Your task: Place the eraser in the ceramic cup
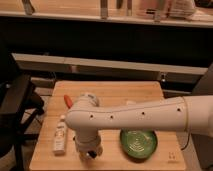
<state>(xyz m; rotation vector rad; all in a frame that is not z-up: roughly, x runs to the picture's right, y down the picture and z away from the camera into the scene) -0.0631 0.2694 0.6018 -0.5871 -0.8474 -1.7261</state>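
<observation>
End effector (90,151), grip state unclear, hangs low over table (150,95) beside green bowl (138,143).

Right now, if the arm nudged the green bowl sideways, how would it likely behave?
The green bowl is wide and low, so it would probably slide on the wooden table rather than tip. It looks rigid, possibly ceramic, so a hard knock might chip it. The gripper hangs just to its left, near the table's front edge.

Office-like workroom
Wooden tabletop (145,92), dark chair (15,107) at left, long shelf (100,15) above; tool (90,152) low centre.
</observation>
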